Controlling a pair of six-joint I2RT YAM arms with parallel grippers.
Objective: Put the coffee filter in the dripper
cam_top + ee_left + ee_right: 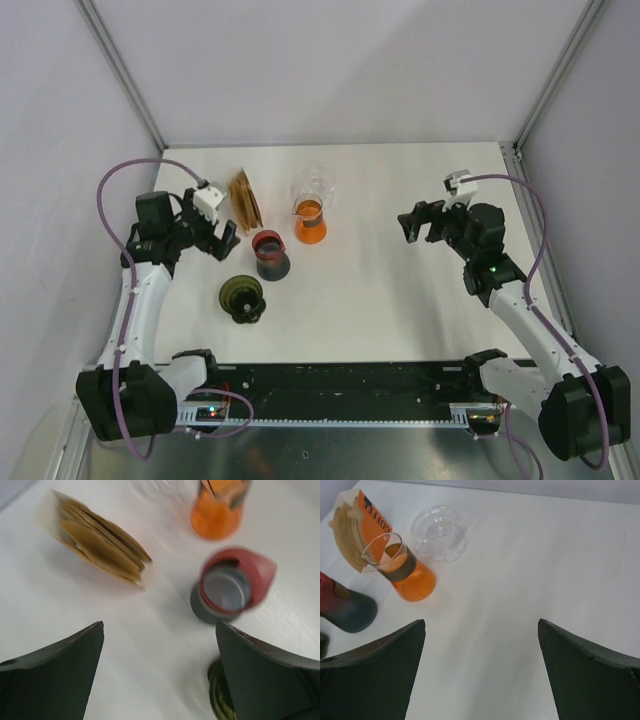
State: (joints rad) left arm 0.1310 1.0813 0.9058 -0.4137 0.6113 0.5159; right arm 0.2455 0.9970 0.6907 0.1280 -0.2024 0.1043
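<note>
You'll find the stack of brown paper coffee filters [245,200] [100,545] [347,527] standing on edge and leaning, in a packet with an orange label, at the far left of the white table [390,300]. The clear glass dripper [316,182] [440,532] sits to its right, apart from it, with nothing in it. Just in front of the dripper stands the glass carafe of orange liquid [310,224] [215,515] [410,575]; whether the two touch you cannot tell. Nearer the arms is a dark grey cone-shaped vessel with a red rim [271,255] [227,587] [347,611], and nearer again a dark green round object [242,297] [219,697].

Your left gripper [222,240] [160,630] hangs just left of the red-rimmed vessel, fingers spread wide and holding nothing, with the filters ahead of it. Your right gripper [415,224] [481,625] is well apart on the right side, fingers likewise spread and empty, over bare table.
</note>
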